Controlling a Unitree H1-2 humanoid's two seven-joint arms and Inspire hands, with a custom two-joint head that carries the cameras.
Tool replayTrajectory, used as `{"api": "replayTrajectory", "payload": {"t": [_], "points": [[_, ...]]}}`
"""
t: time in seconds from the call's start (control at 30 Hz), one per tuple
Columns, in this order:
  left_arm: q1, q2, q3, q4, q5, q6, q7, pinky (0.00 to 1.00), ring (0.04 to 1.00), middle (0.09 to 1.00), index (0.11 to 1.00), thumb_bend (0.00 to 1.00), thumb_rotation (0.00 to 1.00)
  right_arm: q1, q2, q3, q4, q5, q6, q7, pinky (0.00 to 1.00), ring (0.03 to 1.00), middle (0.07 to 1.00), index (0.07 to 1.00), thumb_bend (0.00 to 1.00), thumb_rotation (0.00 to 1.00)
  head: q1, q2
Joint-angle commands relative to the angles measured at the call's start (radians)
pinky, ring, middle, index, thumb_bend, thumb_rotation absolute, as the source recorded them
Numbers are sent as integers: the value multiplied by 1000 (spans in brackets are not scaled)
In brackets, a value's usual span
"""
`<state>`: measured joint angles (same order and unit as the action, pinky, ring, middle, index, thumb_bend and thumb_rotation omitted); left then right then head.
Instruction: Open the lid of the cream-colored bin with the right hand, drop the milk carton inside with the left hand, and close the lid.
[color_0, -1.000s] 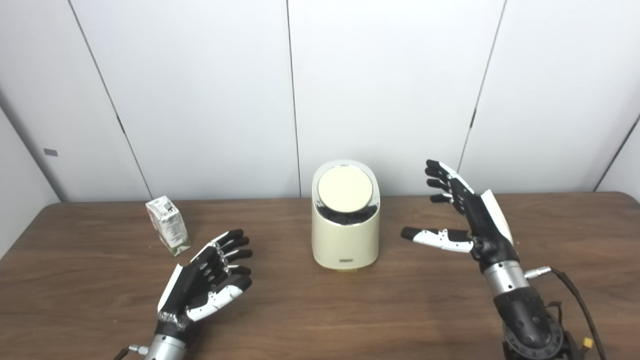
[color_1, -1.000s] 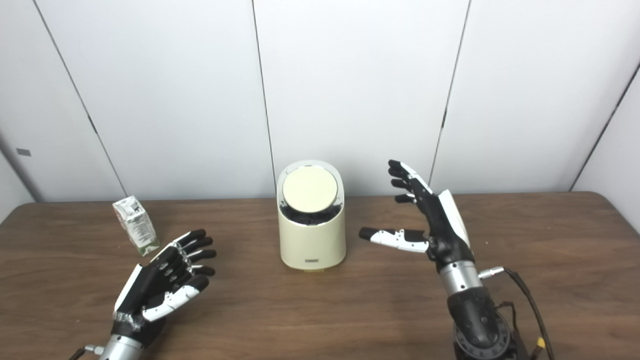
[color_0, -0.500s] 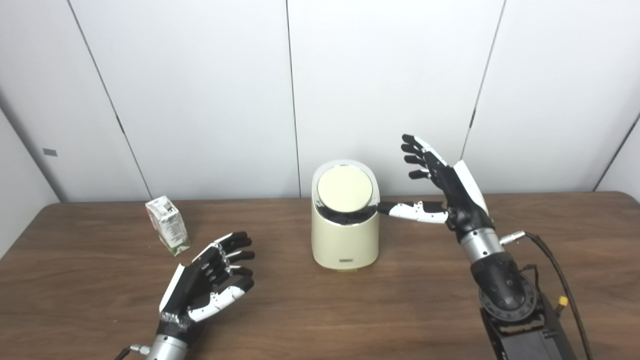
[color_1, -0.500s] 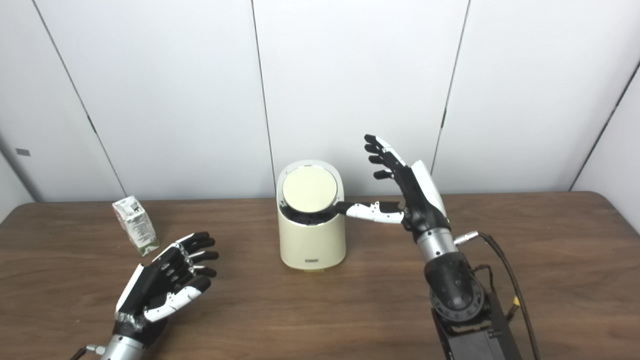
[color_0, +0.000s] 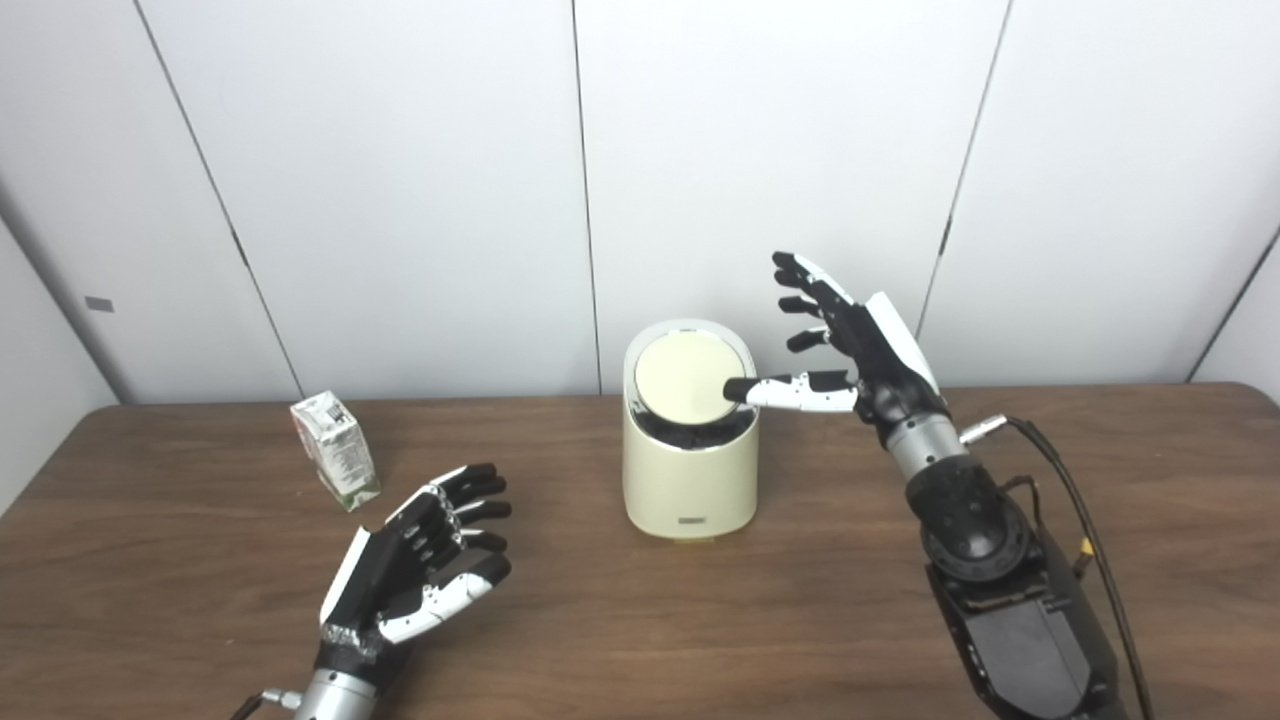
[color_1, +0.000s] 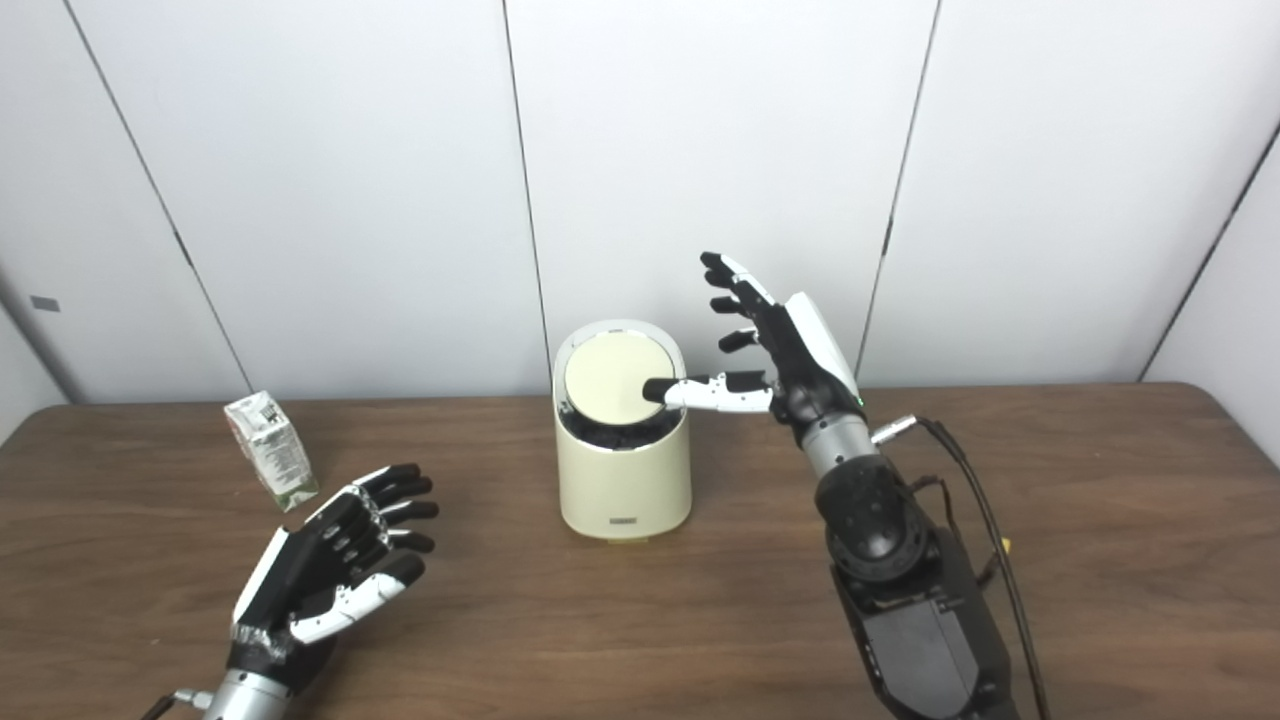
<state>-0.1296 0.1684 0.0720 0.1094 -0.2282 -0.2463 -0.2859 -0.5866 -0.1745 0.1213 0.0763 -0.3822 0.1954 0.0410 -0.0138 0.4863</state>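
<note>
Bin (color_0: 690, 470) stands upright mid-table, its round lid (color_0: 688, 378) shut and tilted toward the camera. Right hand (color_0: 868, 350) is spread, thumb tip at the lid's right edge; press there gently rather than shoving the body. Left hand (color_0: 415, 570) lies open and empty. Carton (color_0: 335, 450) stands near it, leaning slightly, long axis upright

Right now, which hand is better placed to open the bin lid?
The right hand: it is open, raised beside the cream-colored bin, with its thumb reaching over the lid. The left hand hangs low over the table, nearer the milk carton.
</note>
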Motion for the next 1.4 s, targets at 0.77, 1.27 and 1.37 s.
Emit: {"api": "replayTrajectory", "payload": {"t": [0.77, 1.27, 1.37], "points": [[-12, -1, -15, -42, 6, -23, 10, 614, 745, 794, 823, 726, 220, -138, 38, 71, 130, -68, 50, -11, 742, 909, 971, 973, 931, 377, 15, 11], [-9, 2, -18, -57, -5, -16, 5, 620, 749, 800, 824, 718, 232, -149, 6, 167, 128, -211, 195, 17, 689, 886, 946, 969, 846, 220, 17, 21], [-8, 2, -17, -60, -6, -13, 6, 616, 748, 797, 820, 726, 231, -146, 4, 168, 138, -214, 210, 14, 689, 887, 945, 962, 827, 194, 15, 23]]}}
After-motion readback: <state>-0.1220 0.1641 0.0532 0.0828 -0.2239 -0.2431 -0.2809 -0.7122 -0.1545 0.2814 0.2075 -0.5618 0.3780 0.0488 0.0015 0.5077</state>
